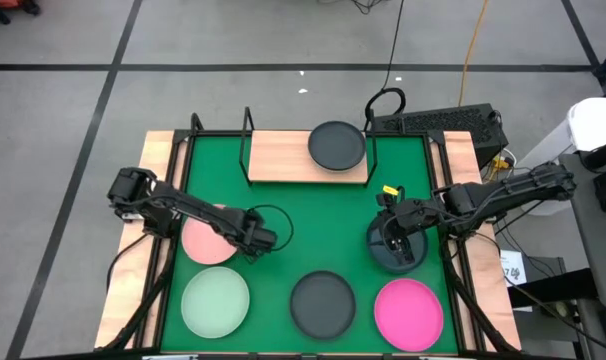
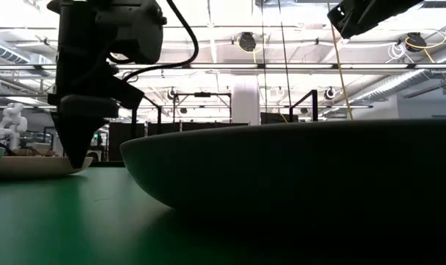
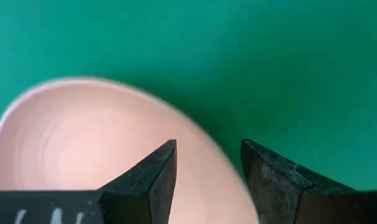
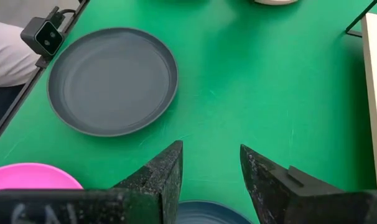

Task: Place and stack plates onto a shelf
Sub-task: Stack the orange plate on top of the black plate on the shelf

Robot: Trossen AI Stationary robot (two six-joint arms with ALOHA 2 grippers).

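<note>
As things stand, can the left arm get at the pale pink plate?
Probably yes. The left gripper is at the pale pink plate, at the edge nearer the mat's middle, with its jaws open astride the rim in the left wrist view, and nothing lies on the plate or between them.

One plate (image 1: 337, 146) on the shelf (image 1: 283, 158), five plates on the mat (image 1: 313, 220) before it

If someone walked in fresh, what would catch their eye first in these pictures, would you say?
Probably the hot pink plate at the green mat's near right corner, brightest among the plates. Next, one dark plate alone on the wooden shelf at the far edge. Then the left gripper, jaws open over the pale pink plate's rim, and the right gripper above a dark teal plate.
</note>
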